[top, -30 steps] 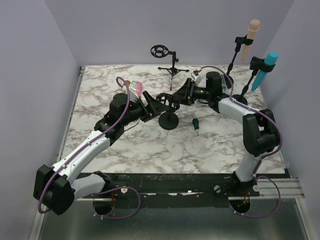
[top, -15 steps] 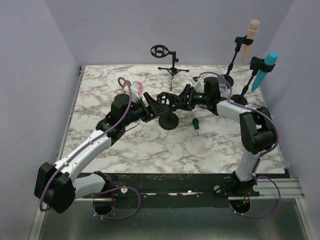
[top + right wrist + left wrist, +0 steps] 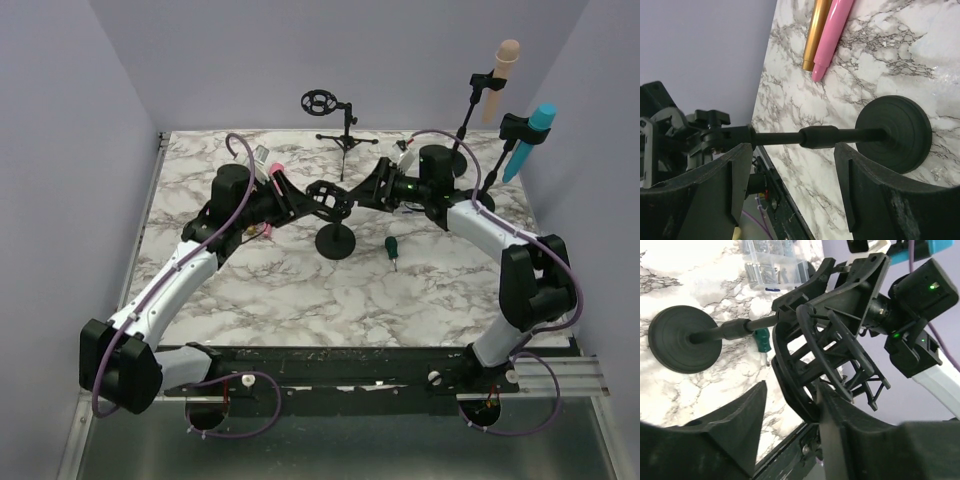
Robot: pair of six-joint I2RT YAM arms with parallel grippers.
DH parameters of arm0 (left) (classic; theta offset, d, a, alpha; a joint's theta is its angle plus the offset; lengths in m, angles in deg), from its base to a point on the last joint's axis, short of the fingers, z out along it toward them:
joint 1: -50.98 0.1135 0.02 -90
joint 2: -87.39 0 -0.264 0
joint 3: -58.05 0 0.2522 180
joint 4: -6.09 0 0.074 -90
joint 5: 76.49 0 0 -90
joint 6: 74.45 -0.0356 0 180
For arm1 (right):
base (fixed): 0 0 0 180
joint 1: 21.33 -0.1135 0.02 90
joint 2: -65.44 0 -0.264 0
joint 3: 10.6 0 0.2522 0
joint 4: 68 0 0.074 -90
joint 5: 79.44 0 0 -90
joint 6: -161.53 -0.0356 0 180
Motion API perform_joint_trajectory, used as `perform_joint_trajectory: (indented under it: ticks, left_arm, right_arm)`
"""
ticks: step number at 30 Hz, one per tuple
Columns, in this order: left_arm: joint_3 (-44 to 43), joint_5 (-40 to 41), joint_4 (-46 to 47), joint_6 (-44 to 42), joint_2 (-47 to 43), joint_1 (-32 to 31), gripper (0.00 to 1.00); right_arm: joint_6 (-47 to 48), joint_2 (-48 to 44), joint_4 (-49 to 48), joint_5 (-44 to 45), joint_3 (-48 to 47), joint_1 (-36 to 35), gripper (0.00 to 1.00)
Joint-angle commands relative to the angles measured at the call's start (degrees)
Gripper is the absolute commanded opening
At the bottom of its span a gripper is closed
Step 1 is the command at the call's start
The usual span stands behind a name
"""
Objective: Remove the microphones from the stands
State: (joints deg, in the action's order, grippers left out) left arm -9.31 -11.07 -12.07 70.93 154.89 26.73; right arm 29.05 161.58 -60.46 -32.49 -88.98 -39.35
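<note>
The pink microphone [image 3: 834, 37] lies flat on the table [image 3: 420, 290], right beside a gold tube [image 3: 815, 35], behind the left arm and apart from both grippers, to the left of the stand [image 3: 336, 242]. The left gripper [image 3: 790, 390] has the rim of the stand's round cage [image 3: 328, 199] between its fingers, but I cannot tell if it squeezes. The stand is upright, and the right gripper [image 3: 791, 147] is spread wide next to its pole, holding nothing.
</note>
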Motion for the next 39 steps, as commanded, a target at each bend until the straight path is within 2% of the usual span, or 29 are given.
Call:
perform_joint_trajectory:
  ticks: [1,6,18,28,35,39]
  left_arm:
    - [-7.5,-6.87,-10.73,-10.14,5.3,1.32,0.41]
    - [-4.06,-6.34,-7.83,-9.68,3.7,1.48,0.39]
    - [-5.7,-5.86,-8.67,-10.28,4.59,1.95,0.42]
    - [-6.65,-6.94,-6.94,-8.23,3.56,1.97,0.57]
    - [-6.85,-6.22,-8.75,-9.2,1.65,1.94,0.69]
    - [-6.52,-4.17,-11.09,-11.02,-1.69,1.98,0.83]
  right_arm:
    - [0.44,-2.58,1.76,1.28,-0.96,-0.35,0.74]
    - [-0.09,-5.66,3.59,3.68,-3.44,-0.27,0.79]
    - [-2.94,-5.21,2.43,0.67,-5.05,-0.56,0.79]
    - [-2.74,-4.84,-1.24,-0.06,0.22,-2.11,0.76]
    - [-2.16,-0.95,-2.34,1.8,1.78,-2.07,0.65]
    - [-0.53,1.47,-1.79,4.16,2.44,-2.09,0.64]
